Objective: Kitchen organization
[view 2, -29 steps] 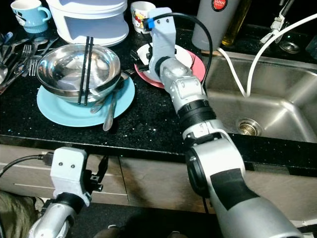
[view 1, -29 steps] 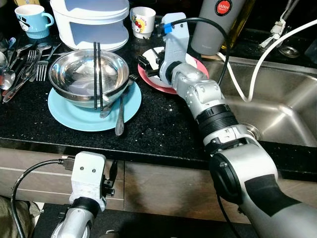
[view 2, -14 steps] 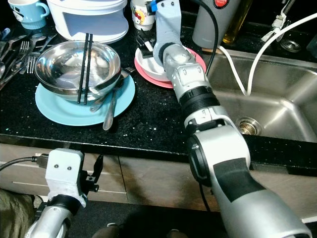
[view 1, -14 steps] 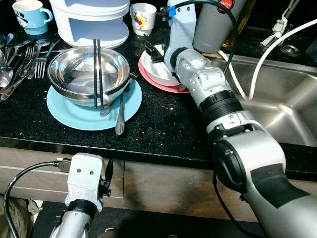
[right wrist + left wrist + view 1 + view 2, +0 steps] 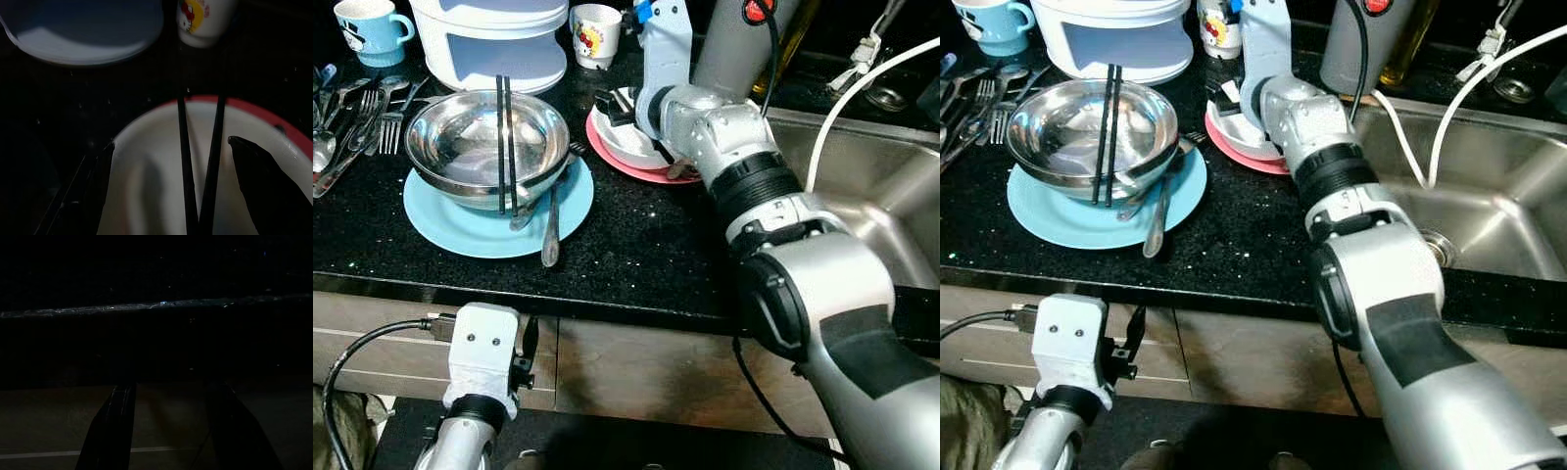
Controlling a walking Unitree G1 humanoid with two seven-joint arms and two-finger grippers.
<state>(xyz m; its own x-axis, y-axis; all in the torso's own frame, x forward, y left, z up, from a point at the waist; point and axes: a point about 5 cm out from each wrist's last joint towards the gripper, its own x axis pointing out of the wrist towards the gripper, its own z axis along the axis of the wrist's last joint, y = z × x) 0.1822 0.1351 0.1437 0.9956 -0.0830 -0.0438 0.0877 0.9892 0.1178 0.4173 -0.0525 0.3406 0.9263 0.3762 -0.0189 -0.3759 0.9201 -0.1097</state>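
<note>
Black speckled countertop (image 5: 636, 245) runs across the kitchen, with a steel sink (image 5: 862, 196) set into it on the robot's right and drawer fronts below its edge; on the counter sits a light blue plate (image 5: 460, 220) carrying a steel bowl (image 5: 470, 147), a pair of black chopsticks (image 5: 504, 147) laid across the bowl's rim and a spoon (image 5: 550, 230) slanting off the plate; loose forks and spoons (image 5: 352, 127) lie at the far left, a blue mug (image 5: 367, 24) and a white lidded container (image 5: 489, 39) stand behind, and a small cartoon-printed cup (image 5: 597, 29) stands near a tall grey flask (image 5: 734, 44); the right arm reaches over the counter so that the right gripper (image 5: 168, 161) hangs over a white dish (image 5: 156, 166) resting on a red plate (image 5: 641, 166); its two black fingers (image 5: 259, 166) are spread wide, one above each side of the dish, and a second pair of thin chopsticks (image 5: 198, 161) lies in the dish between them, touched by neither finger; the left gripper (image 5: 168, 426) hangs idle below the counter's edge in front of the drawers, its fingers parted in the dark with nothing between them.
</note>
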